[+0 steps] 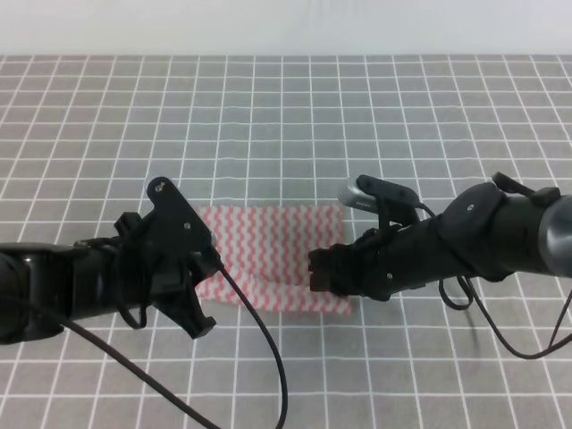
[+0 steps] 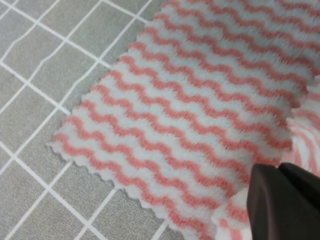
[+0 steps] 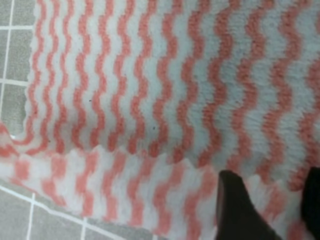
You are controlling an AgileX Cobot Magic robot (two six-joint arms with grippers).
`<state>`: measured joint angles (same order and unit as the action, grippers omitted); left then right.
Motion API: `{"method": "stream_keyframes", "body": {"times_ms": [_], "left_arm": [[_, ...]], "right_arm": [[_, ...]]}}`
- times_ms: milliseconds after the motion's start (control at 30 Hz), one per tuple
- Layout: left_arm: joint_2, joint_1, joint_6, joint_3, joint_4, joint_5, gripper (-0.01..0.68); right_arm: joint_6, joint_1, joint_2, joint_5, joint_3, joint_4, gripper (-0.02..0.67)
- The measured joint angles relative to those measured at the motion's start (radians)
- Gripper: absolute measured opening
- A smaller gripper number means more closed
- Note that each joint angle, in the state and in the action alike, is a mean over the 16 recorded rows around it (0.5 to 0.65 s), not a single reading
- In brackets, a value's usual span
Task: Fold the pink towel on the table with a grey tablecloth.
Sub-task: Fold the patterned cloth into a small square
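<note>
Both arms are reaching in low from the left and right sides, one at each near corner of the pink towel (image 1: 273, 255). Left pincer (image 1: 213, 268) is clenching the towel's near-left corner, cloth bunching at its fingertips (image 2: 280, 200) in the left wrist view. Right pincer (image 1: 315, 273) is sitting over the near-right edge; the right wrist view is showing two fingertips (image 3: 240, 210) apart over a raised near hem, grip unclear, cannot tell. Towel is lying mid-surface on the grey gridded tablecloth (image 1: 286, 116), far edge flat.
</note>
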<state>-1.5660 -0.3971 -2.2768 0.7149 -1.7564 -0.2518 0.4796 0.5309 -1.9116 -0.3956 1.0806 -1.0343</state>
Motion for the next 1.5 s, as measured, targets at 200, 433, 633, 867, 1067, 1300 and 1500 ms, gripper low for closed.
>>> {"method": "stream_keyframes", "body": {"times_ms": [200,433,633,867,1067,1300,1500], "left_arm": [[0.001,0.000,0.000,0.000,-0.001,-0.002,-0.002],[0.001,0.000,-0.001,0.000,-0.001,-0.003,-0.002],[0.001,0.000,-0.001,0.000,0.000,-0.006,-0.002],[0.002,0.000,0.000,0.000,-0.001,-0.012,-0.002],[0.001,0.000,0.000,0.000,-0.003,-0.017,-0.002],[-0.001,0.000,0.005,0.013,-0.004,-0.016,-0.003],[-0.010,0.000,0.015,0.041,-0.005,-0.002,-0.003]], "right_arm": [[0.000,0.000,-0.005,-0.005,0.002,0.040,0.164],[0.000,-0.001,-0.004,-0.010,0.004,0.076,0.050],[0.001,-0.001,0.015,-0.023,0.005,0.089,0.000],[0.003,-0.001,0.058,-0.038,0.006,0.090,-0.013],[0.012,-0.001,0.092,-0.027,0.006,0.085,-0.014],[0.021,-0.001,0.105,0.013,0.014,0.068,-0.015],[0.024,-0.001,0.104,0.053,0.029,0.053,-0.015]]}}
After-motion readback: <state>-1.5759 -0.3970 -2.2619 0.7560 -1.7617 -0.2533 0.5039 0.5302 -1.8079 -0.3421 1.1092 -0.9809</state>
